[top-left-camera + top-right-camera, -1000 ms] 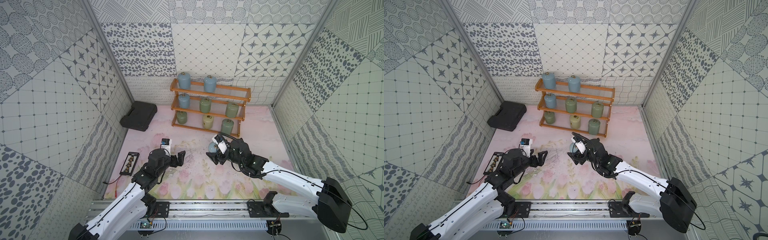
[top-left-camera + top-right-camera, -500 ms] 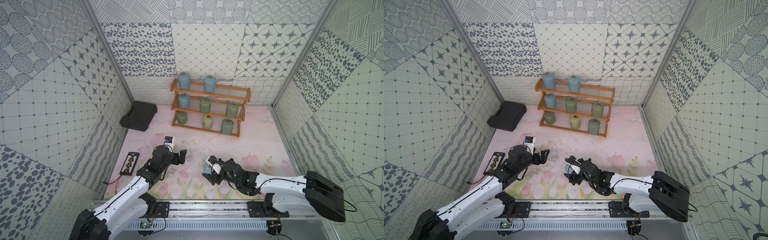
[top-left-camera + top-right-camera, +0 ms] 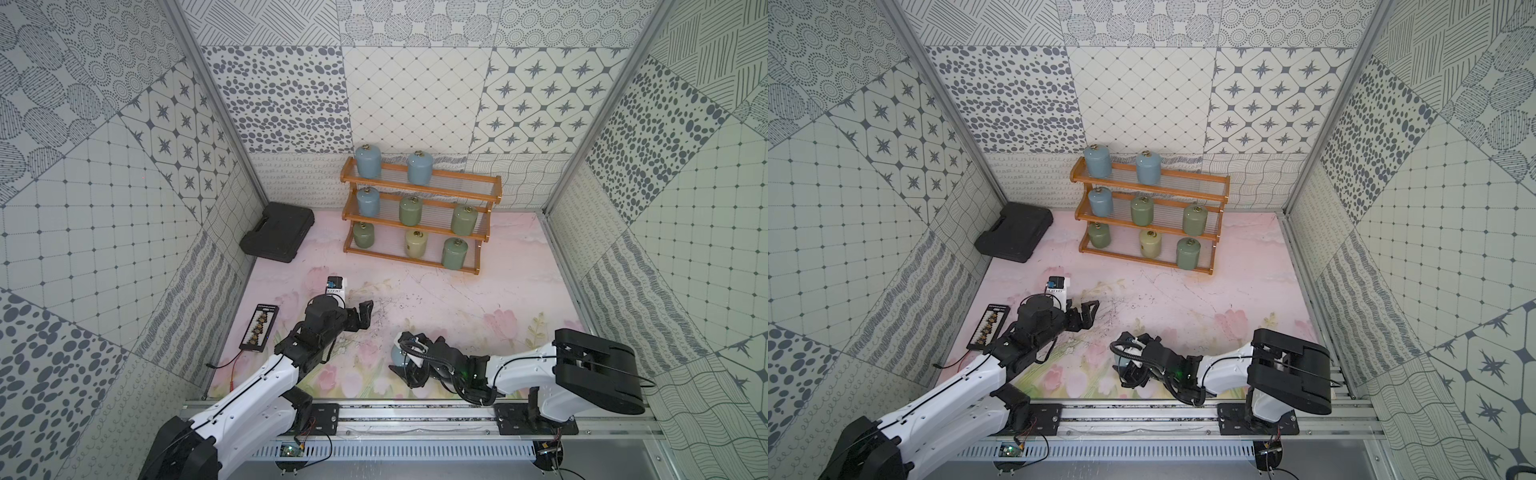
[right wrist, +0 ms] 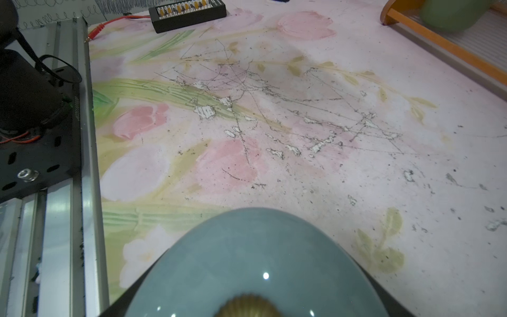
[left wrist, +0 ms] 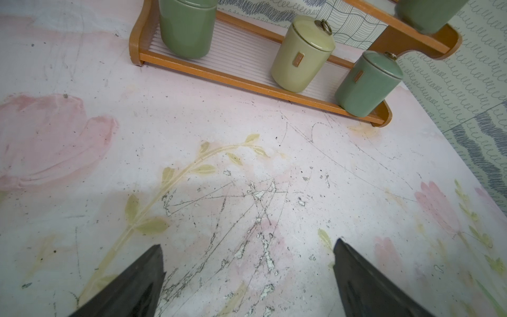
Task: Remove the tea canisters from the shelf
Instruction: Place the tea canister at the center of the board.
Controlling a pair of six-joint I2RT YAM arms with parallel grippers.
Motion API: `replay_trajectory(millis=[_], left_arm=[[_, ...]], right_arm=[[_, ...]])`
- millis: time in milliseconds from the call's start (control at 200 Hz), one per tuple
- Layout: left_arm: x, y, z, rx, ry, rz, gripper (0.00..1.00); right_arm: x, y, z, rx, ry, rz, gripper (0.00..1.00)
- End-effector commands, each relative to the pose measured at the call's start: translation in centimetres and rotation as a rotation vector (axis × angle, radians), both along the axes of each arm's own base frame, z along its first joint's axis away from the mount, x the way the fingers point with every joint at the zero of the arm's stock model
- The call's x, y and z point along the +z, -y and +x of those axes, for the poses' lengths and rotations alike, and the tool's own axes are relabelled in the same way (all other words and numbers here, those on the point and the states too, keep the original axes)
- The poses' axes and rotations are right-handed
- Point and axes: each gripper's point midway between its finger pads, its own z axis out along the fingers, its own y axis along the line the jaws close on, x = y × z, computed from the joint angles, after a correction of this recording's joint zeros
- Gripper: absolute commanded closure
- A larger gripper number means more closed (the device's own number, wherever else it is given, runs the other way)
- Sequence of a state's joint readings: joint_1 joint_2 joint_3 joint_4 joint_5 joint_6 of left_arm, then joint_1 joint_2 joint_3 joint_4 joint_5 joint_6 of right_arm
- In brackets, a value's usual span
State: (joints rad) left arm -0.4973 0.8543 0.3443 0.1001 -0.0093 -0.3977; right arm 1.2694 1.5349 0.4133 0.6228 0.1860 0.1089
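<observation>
top views: right gripper [image 3: 402, 359] clamped on pale blue canister [image 3: 395, 355], front of floral mat [image 3: 457, 299]; eight canisters [image 3: 415, 168] on shelf [image 3: 457, 193].
left wrist: left gripper [image 5: 247, 274] spread wide, empty, facing shelf.
right wrist: pale blue canister fills foreground.

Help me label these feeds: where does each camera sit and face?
Top views: high above the front rail, looking down at shelf, left hand, right hand.
Left wrist: behind the open left hand, facing the shelf.
Right wrist: behind the right hand gripping a blue canister, facing across the mat.
Shared: both wrist views show the shelf.
</observation>
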Motion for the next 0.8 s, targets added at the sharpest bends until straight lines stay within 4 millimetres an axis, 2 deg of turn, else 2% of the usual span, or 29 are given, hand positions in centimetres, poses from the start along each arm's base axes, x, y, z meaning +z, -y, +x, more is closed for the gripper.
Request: replay_trajectory(millis=[0, 400, 790], left_arm=[[1.0, 0.3, 0.1, 0.011, 0.025, -0.064, 0.00], [-0.4, -0.1, -0.8, 0.024, -0.003, -0.093, 0.00], [-0.6, -0.1, -1.0, 0.020, -0.016, -0.089, 0.00]], right_arm=[[4.6, -2.4, 0.6, -0.022, 0.042, 0.195, 0.32], [3.0, -1.5, 0.1, -0.047, 0.027, 0.170, 0.27], [2.3, -1.1, -0.2, -0.052, 0.021, 0.158, 0.19]])
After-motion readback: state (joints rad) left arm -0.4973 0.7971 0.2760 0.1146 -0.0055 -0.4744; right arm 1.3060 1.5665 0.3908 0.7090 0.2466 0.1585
